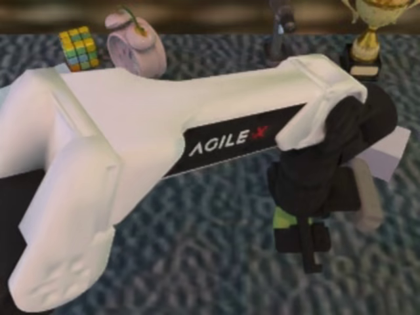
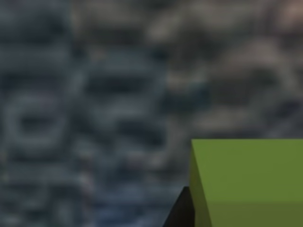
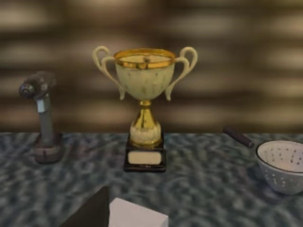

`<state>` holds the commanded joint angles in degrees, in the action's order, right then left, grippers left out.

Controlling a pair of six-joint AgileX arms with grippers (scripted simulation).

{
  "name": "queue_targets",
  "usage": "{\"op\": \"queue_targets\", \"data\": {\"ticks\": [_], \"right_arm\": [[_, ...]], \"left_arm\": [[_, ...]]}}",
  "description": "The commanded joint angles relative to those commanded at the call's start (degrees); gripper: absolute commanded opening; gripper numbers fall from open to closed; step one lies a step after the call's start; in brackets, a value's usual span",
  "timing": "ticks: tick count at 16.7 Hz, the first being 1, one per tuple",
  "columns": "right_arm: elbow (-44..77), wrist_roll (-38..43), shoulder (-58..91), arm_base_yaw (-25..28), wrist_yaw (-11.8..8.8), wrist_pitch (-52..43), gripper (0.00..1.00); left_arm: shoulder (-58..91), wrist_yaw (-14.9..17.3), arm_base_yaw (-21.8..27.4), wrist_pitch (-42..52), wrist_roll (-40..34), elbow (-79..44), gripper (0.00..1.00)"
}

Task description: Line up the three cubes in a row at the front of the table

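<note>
On the top view's left, the left arm (image 1: 131, 138) reaches from that side across the bench (image 1: 216, 262) toward the right half. It passes in front of a puzzle cube (image 1: 79, 48) and a pink clock (image 1: 134, 42) at the back edge.

The left pincer (image 1: 307, 246) hangs over the right half of the bench with the green cube (image 1: 283, 217) right at it. In the left wrist view the green cube (image 2: 246, 179) fills the near corner, and one dark finger (image 2: 180, 213) lies against its side. I judge that the pincer is clenched on this cube, although the second finger is not shown.

The step in hand seems to be carrying the green cube to its place in the row. To do it well, the arm should keep the cube level and lower it straight down near the front edge. The cube should touch the bench flat before the grip is released, and room should be left beside it for the other two.

Further right, the white cube (image 1: 388, 154) lies close behind the pincer and is partly hidden by the wrist. The pink cube is not visible in any view.

The right pincer (image 3: 92, 210) is well back from the white cube (image 3: 137, 213), facing a trophy (image 3: 145, 109). I cannot tell if it is clenched or released.
</note>
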<state>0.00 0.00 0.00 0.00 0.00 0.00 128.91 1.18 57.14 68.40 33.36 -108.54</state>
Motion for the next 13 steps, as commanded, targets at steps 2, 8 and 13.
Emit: {"op": "queue_targets", "data": {"ticks": [2, 8, 13], "right_arm": [[0.0, 0.0, 0.0, 0.0, 0.0, 0.0, 1.00], [0.0, 0.0, 0.0, 0.0, 0.0, 0.0, 1.00], [0.0, 0.0, 0.0, 0.0, 0.0, 0.0, 1.00]], "left_arm": [[0.2, 0.0, -0.2, -0.1, 0.1, 0.1, 0.00], [2.7, 0.1, -0.1, -8.3, -0.1, 5.6, 0.00], [4.4, 0.0, 0.1, -13.2, 0.0, 8.8, 0.00]]}}
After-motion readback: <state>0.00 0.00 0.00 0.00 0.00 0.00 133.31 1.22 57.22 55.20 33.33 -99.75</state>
